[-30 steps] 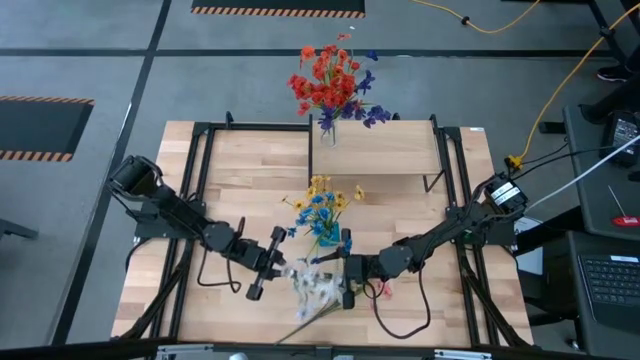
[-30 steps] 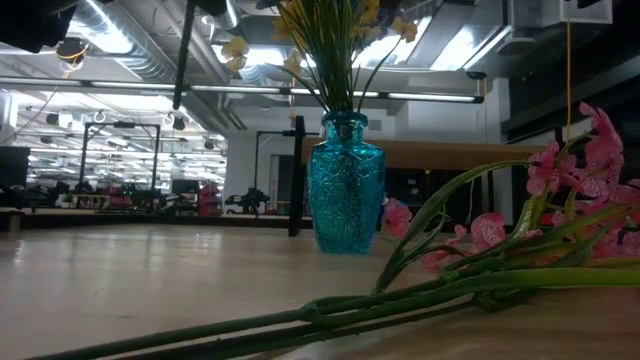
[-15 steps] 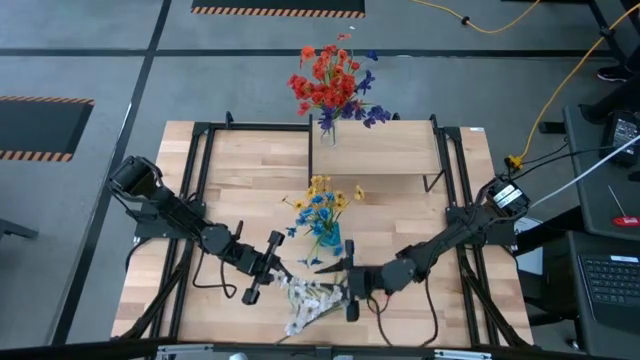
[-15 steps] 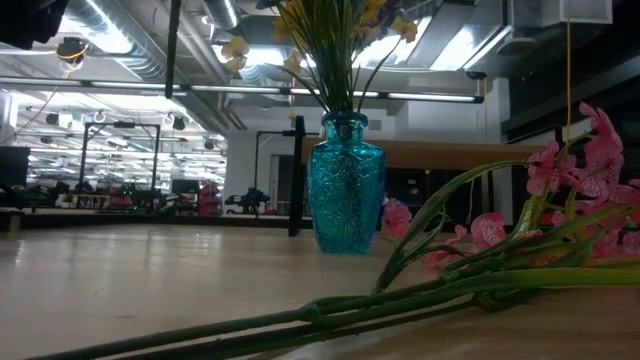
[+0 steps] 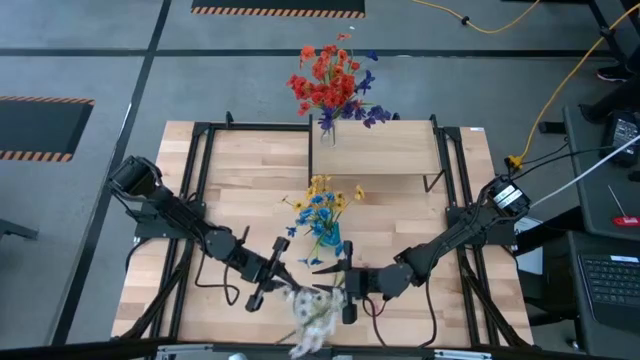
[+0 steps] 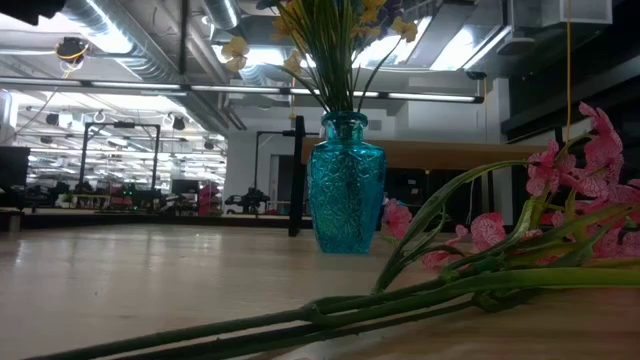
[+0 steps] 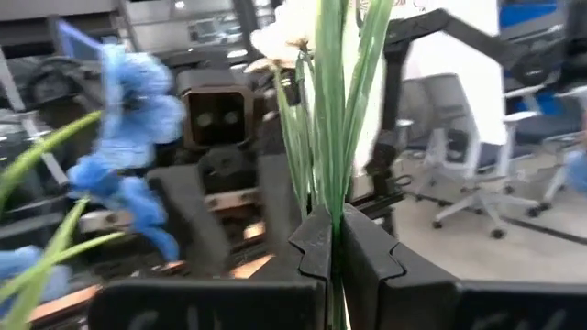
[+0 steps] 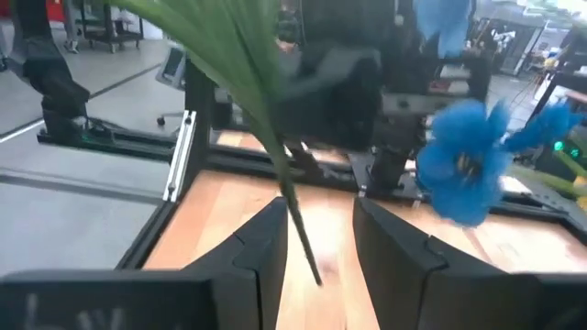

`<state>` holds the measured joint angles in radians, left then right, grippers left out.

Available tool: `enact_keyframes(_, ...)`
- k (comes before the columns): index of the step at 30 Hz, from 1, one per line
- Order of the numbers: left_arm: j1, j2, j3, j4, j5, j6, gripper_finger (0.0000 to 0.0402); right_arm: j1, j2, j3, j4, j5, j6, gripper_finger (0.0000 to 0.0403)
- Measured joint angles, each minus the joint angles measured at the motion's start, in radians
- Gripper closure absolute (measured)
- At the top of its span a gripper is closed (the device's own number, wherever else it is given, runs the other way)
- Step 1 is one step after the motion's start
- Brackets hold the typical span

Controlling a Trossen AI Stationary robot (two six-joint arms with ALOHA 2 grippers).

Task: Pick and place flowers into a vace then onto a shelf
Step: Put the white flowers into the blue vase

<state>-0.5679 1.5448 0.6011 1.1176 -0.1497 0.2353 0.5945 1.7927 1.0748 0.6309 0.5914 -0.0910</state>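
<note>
Across the light-wood table (image 5: 250, 175), seen from above, two dark arms reach inward toward the near edge. At the far side stands the shelf (image 5: 400, 150), a narrower board on black legs, already carrying a clear vase of red and purple flowers (image 5: 330, 85). Near the table's middle sits a blue glass vase (image 6: 345, 180) with yellow and blue blooms rising from it.

Just in front of that vase, the left gripper (image 5: 268, 270) has its fingers pressed together on a bunch of white flowers (image 5: 312, 315); its wrist view shows the green stalks (image 7: 335, 101) rising straight up out of the closed fingers. From overhead the pale blooms hang beyond the gripper toward the table's front edge. The right gripper (image 5: 345, 285) faces it from the other side, jaws apart, with one stalk (image 8: 275, 156) passing through the gap between its fingers, not clamped.

Separately, a pink-flowered stem (image 6: 470, 270) lies flat on the table close to the low camera.

Likely risks: the thin stalks could slide or twist in the left grip, or the two grippers, now very near each other, could knock together. The blue vase's blooms are close enough to snag the bunch when it is carried across.
</note>
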Motion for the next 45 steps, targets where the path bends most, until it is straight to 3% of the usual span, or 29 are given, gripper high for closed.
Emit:
enact_keyframes(14,0.064,0.000,0.006,-0.044,-0.014,-0.015,0.0395,-0.016,0.000,0.000,0.073,-0.074,-0.076,0.0274)
enact_keyframes(38,0.076,0.000,0.006,-0.097,-0.069,-0.012,0.0394,-0.029,0.000,0.000,0.136,-0.079,-0.123,0.0275)
enact_keyframes(45,0.079,0.000,0.006,-0.097,-0.069,-0.012,0.0393,-0.034,0.000,0.000,0.136,-0.079,-0.122,0.0319)
